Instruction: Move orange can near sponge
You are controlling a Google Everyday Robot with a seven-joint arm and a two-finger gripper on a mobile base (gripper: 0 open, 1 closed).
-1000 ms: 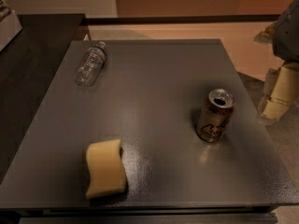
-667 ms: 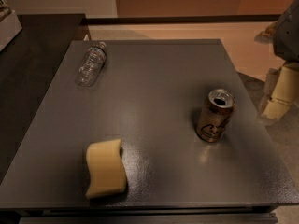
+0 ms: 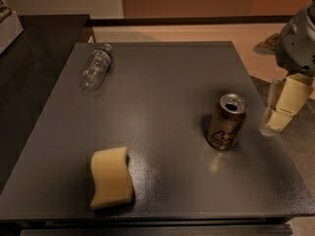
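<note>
We record the following by colour and pattern.

- Table [image 3: 162, 77]: dark grey, with a faint speckled sheen.
- Orange can [image 3: 226, 122]: orange-tan body, dark cursive lettering, silver top.
- Sponge [image 3: 110, 178]: plain pale yellow throughout.
- Water bottle [image 3: 95, 68]: clear, ribbed, showing the grey of the table through it.
- Gripper [image 3: 273, 125]: cream-yellow, and we place it off the table's right edge, to the right of the can.
- Arm housing [image 3: 298, 43] above it: light grey.
- Counter [image 3: 34, 58] at left: near black.
- Floor [image 3: 197, 32] beyond: warm tan.
</note>
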